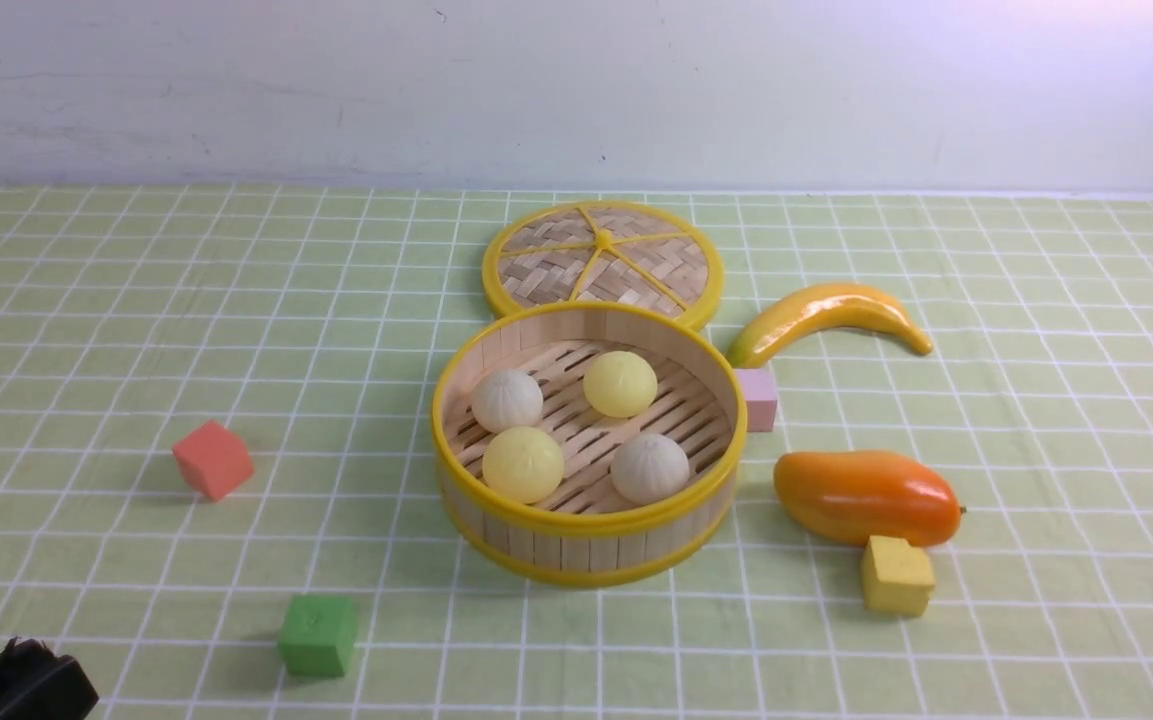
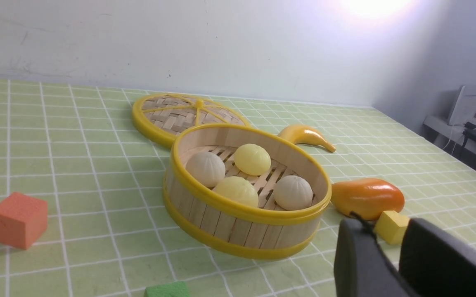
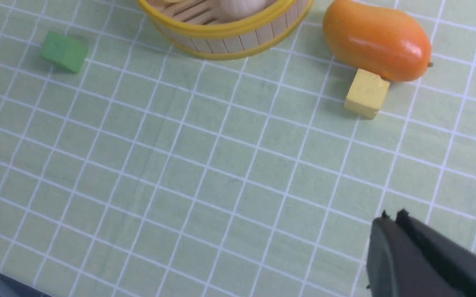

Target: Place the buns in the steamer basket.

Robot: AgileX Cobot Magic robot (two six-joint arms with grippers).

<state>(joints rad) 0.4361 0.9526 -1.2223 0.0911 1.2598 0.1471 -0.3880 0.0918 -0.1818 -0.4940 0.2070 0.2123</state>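
Bare cloth surrounds the steamer basket's (image 1: 591,548) near rim; left gripper (image 2: 380,225) slightly parted, empty; right gripper (image 3: 392,216) closed, empty.

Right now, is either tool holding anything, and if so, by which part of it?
Nothing is held: the left tool has only air between its slightly parted fingers, and the right tool is shut on nothing.

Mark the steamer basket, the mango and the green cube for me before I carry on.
Steamer basket (image 1: 591,552): front view, on its outer wall.
Mango (image 3: 376,39): right wrist view, on the middle of its body.
Green cube (image 1: 318,640): front view, on its near side.
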